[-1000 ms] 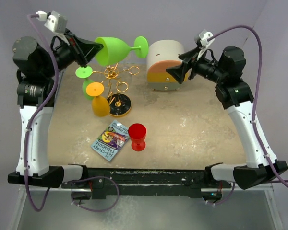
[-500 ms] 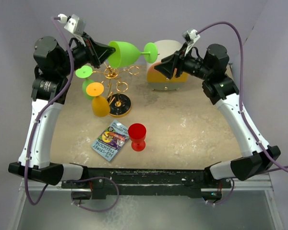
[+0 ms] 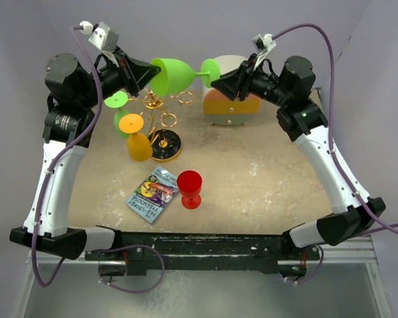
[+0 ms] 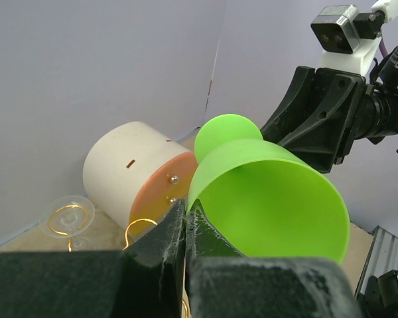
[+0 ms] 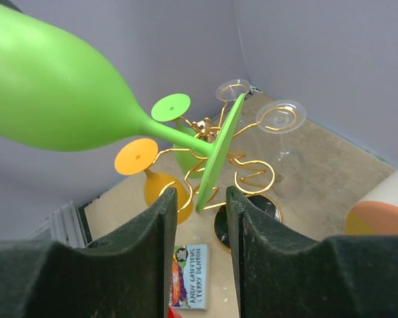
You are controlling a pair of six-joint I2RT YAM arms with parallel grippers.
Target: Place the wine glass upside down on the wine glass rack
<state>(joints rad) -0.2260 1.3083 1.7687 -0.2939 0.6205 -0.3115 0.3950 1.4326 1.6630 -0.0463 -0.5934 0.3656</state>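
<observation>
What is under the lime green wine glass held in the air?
The gold wire rack, with an orange glass and a green glass hanging upside down. The held bowl hides the rest.

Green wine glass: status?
Left gripper shut on green wine glass rim, held sideways above wine glass rack. Right gripper open, straddling foot. Orange glass already racked.

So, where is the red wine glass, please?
In the top view, the red wine glass stands upright near the table's front, right of the booklet.
</observation>
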